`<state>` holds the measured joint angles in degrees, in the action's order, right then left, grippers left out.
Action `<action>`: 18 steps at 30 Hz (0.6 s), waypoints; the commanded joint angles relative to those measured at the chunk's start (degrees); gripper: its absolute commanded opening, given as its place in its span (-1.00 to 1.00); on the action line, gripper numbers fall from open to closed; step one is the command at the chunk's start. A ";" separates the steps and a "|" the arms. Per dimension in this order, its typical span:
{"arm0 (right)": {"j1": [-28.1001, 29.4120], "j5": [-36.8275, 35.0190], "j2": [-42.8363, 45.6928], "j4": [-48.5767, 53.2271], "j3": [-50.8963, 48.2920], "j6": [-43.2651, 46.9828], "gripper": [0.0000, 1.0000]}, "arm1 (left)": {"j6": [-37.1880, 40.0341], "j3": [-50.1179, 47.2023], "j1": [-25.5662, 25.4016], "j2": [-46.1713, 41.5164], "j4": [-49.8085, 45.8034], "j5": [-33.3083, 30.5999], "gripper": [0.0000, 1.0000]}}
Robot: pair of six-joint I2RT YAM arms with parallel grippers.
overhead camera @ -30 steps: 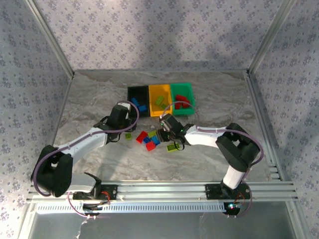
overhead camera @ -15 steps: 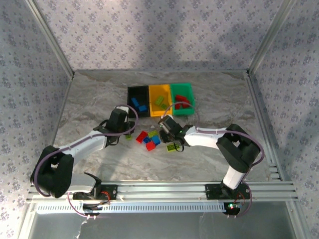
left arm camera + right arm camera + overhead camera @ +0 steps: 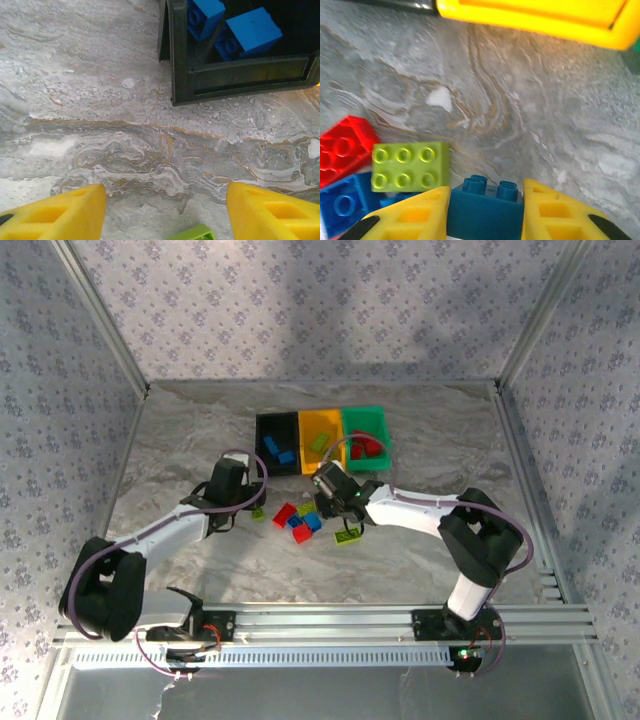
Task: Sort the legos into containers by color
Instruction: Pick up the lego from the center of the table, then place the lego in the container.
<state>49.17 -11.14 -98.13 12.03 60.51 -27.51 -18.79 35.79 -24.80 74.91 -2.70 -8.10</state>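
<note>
Gripping a dark blue lego tight between its yellow fingers, the right claw hangs over the loose pile near the middle of the worktop; a yellow-green lego lies just left of the held one, with a red lego and a blue lego further left, and the orange-yellow bin lies beyond on the far side. The left claw stands moderately wide with nothing between its fingers, over bare worktop just near of the black bin, which holds two blue bricks; a yellow-green brick corner shows at the near edge between the fingers. From above, the three containers sit in a row at the far middle: black on the left, orange-yellow in the middle, the green bin on the right with red bricks inside
</note>
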 commanded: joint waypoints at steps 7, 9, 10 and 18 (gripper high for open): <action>0.32 1.64 -6.29 4.60 15.65 4.20 -0.35 | -1.69 0.30 0.37 -0.08 1.85 2.73 0.28; 0.10 1.96 -7.43 4.91 17.39 4.55 -0.36 | -1.78 0.47 0.37 0.38 1.96 2.83 0.28; -0.04 2.29 -8.03 5.08 18.48 4.63 -0.35 | -1.73 0.76 0.37 0.62 1.63 2.66 0.28; -1.21 4.00 -13.56 6.86 28.74 7.05 -0.35 | -1.52 0.62 0.40 -0.16 1.30 1.54 0.28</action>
<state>48.64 -8.05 -109.71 16.62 84.49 -22.52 -19.62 35.79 -24.75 75.44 -2.66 -6.68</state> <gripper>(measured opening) 0.327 0.641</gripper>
